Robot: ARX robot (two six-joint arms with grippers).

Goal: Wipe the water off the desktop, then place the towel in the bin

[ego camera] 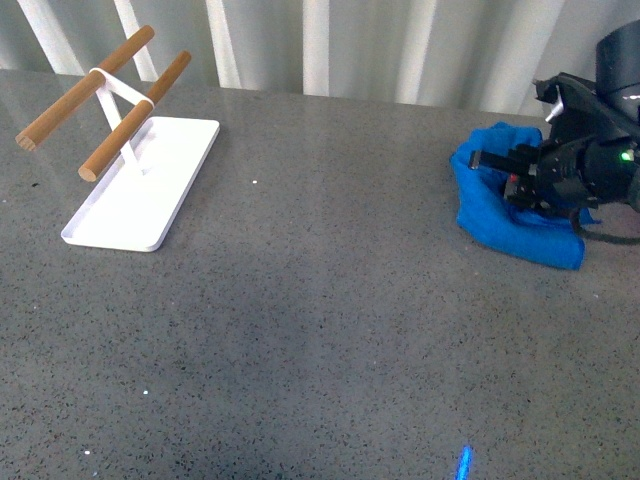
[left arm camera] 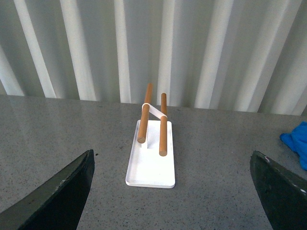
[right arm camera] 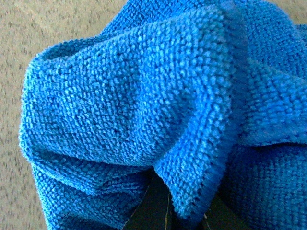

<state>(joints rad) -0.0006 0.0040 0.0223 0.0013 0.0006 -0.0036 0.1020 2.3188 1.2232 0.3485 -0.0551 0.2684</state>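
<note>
Closest to your front camera is bare desktop [ego camera: 300, 380], dark grey and speckled, with a small blue glint [ego camera: 464, 462] near its front edge.

At the far left you have a white tray [ego camera: 120, 215] carrying a white stand that holds two wooden bars [ego camera: 135, 117] side by side, tilted up toward the ribbed white wall [ego camera: 400, 50].

Your left wrist camera faces that same tray [left arm camera: 151, 175] and the bars [left arm camera: 163, 124]. The left gripper [left arm camera: 171, 158] hangs above the stone with its jaws spread wide. Its dark fingers [left arm camera: 62, 191] sit at the two lower corners of that picture with nothing between them.

Move to the right and the towel [ego camera: 520, 235] sits bunched at the far right of the desktop, well apart from the tray. Its blue edge [left arm camera: 297, 143] just shows in the left wrist camera.

Your right gripper [ego camera: 505, 180] is down in the towel's folds. In the right wrist camera the fuzzy cloth [right arm camera: 134, 105] fills nearly the whole picture. The dark fingers [right arm camera: 151, 208] stand narrow, with a fold of cloth pinched between them.
</note>
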